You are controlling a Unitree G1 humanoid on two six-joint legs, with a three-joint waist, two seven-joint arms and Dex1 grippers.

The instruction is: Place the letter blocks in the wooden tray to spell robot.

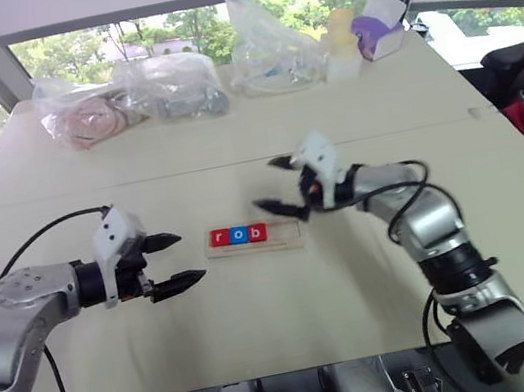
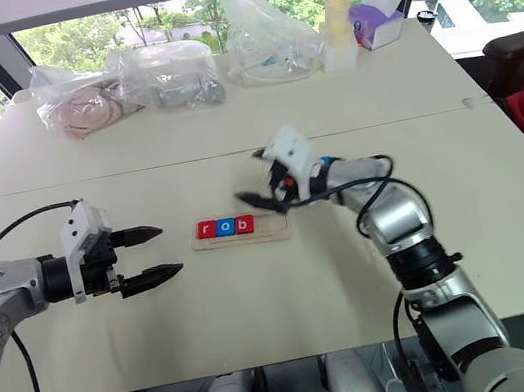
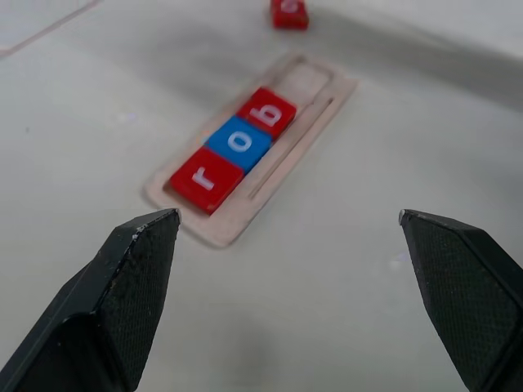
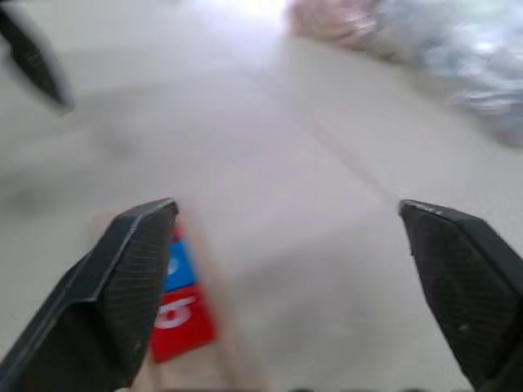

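Pale wooden tray (image 1: 253, 239) mid-worktop (image 1: 235, 160), red r (image 1: 220, 238), blue o (image 1: 237, 235), red b (image 1: 256, 232) filling its left slots, right end bare, another red tile (image 3: 289, 13) beyond, left hand (image 1: 173, 261) spread, empty, right hand (image 1: 276, 185) spread above tray, clear plastic bags (image 1: 128, 96) at far edge

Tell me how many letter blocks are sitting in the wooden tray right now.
3. In the wooden tray, from its left end: red r, blue o, red b. Another red block lies outside it; others may be hidden.
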